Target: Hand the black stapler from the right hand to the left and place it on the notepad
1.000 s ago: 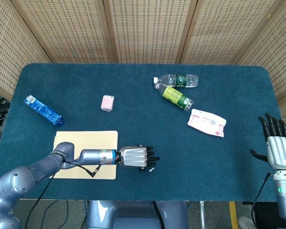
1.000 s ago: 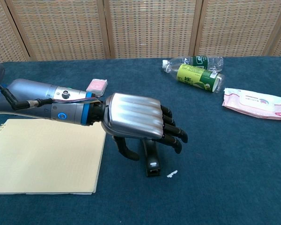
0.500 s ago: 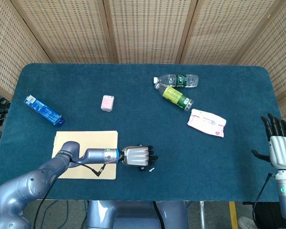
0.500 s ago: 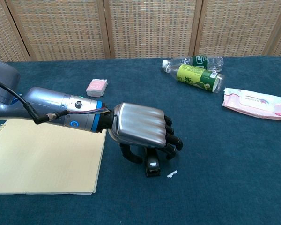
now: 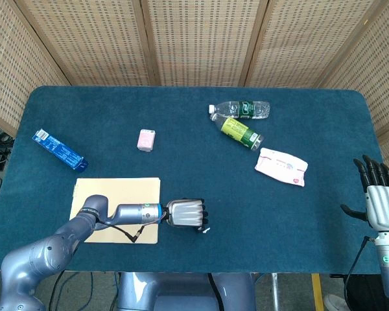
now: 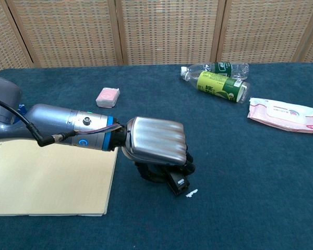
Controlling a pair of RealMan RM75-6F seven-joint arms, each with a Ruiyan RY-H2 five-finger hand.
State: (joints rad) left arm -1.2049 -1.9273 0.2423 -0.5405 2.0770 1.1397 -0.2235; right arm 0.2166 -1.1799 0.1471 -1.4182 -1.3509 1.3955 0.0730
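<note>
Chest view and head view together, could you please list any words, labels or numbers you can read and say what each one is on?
No text is legible in either view.
Green-labelled clear plastic bottle: print too blurred.
Dark-labelled clear plastic bottle: too small.
Pink and white wipes packet: markings blurred.
Blue rectangular box: white print unreadable.
Small pink packet: nothing readable.
Black stapler gripped by the left hand: only a white patch.

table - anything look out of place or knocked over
Two bottles lie on their sides at the back of the table, touching each other. A small white scrap sits on the cloth beside the black stapler, which the left hand grips. Nothing looks spilled.
</note>
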